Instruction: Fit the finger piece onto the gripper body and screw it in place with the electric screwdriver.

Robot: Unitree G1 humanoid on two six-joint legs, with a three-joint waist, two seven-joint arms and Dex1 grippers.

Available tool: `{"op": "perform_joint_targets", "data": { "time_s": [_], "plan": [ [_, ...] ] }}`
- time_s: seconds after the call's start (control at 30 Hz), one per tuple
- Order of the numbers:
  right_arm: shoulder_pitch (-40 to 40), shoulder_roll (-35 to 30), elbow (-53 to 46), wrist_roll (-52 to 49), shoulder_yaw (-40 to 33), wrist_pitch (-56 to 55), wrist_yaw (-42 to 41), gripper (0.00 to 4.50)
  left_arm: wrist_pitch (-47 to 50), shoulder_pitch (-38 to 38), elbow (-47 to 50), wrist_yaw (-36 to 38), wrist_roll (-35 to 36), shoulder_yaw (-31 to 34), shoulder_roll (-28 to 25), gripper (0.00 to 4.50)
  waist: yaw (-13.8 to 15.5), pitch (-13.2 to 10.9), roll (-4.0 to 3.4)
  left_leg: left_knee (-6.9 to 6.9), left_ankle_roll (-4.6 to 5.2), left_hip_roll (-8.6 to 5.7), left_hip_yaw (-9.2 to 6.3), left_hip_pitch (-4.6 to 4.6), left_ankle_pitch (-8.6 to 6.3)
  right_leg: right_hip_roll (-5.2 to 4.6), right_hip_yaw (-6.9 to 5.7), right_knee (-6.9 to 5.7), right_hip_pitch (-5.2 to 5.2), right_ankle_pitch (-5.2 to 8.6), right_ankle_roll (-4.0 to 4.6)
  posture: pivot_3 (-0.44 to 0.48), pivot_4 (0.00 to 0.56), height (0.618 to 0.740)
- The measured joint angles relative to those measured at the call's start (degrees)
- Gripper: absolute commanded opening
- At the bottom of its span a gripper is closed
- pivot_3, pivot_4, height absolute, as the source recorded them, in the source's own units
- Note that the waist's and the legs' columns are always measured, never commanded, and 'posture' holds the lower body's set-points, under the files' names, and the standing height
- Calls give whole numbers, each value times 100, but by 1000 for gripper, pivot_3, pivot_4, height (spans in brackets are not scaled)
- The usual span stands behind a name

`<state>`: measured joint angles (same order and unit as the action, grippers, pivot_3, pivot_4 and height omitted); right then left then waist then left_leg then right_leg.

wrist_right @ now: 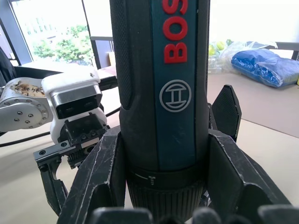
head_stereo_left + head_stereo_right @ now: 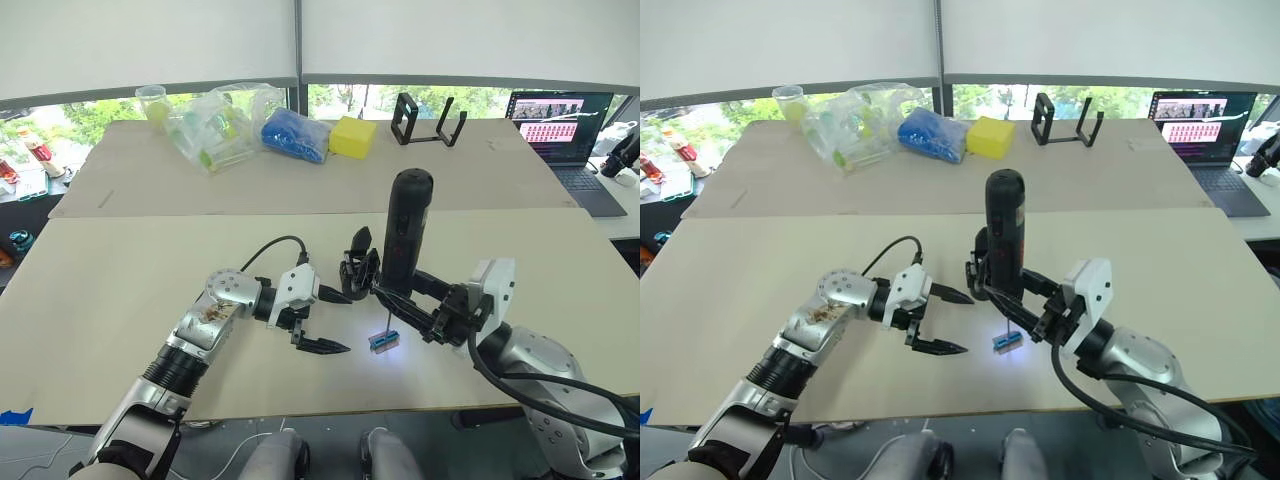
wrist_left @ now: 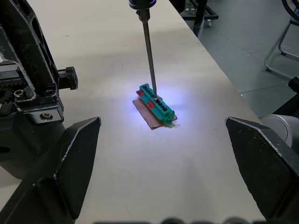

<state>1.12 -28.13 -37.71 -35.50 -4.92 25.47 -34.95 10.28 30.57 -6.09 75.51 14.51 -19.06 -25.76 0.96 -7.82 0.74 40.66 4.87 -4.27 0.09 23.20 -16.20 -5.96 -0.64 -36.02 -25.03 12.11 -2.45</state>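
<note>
Your right pincer (image 2: 400, 300) is clamped around the lower barrel of the long black cylindrical electric screwdriver with red lettering (image 2: 408, 225), holding it upright near the front edge of the bench (image 2: 120, 290). Its thin metal bit comes down onto a tiny green-and-tan block (image 3: 155, 103), and the tip touches the top of that block, which lies flat on the bench in a bluish pool of light. In the right wrist view the two black fingers (image 1: 100, 172) press against both sides of the barrel.

Your left pincer (image 2: 325, 320) hangs just beside the block with its jaws spread wide and nothing between them; its fingertips (image 3: 77, 154) stand apart just short of the block without touching it.

The small chunky black gripper body with its upright pointed finger (image 2: 358, 268) stands on the bench just behind the left pincer, right beside the screwdriver barrel.

Along the far edge you have a black open-frame stand (image 2: 428, 122), a yellow block (image 2: 352, 137), a blue crumpled bundle (image 2: 295, 135) and clear plastic bags (image 2: 215, 125); an open laptop (image 2: 560, 125) sits at the far right corner.
</note>
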Motion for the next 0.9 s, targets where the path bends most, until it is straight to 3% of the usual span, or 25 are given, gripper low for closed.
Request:
{"op": "perform_joint_targets", "data": {
  "time_s": [0.73, 0.9],
  "plan": [
    [-70, -5, 4, 31, 58, -2, -27, 1915, 12, -1, 0, -85, 4, 4, 1, 4500, -2, 0, 0, 0, 0, 0, 0, 0, 0, 0, 0, 0, -1, 0, 0, 0, 150, 740],
    [-360, -184, -171, -441, -200, 209, 103, 1915, 282, -28, 43, -285, 126, 133, 1, 4500, -8, 0, 0, 0, 0, 0, 0, 1, 0, 0, 1, 0, -2, 0, 0, 0, 150, 740]
  ]
}}
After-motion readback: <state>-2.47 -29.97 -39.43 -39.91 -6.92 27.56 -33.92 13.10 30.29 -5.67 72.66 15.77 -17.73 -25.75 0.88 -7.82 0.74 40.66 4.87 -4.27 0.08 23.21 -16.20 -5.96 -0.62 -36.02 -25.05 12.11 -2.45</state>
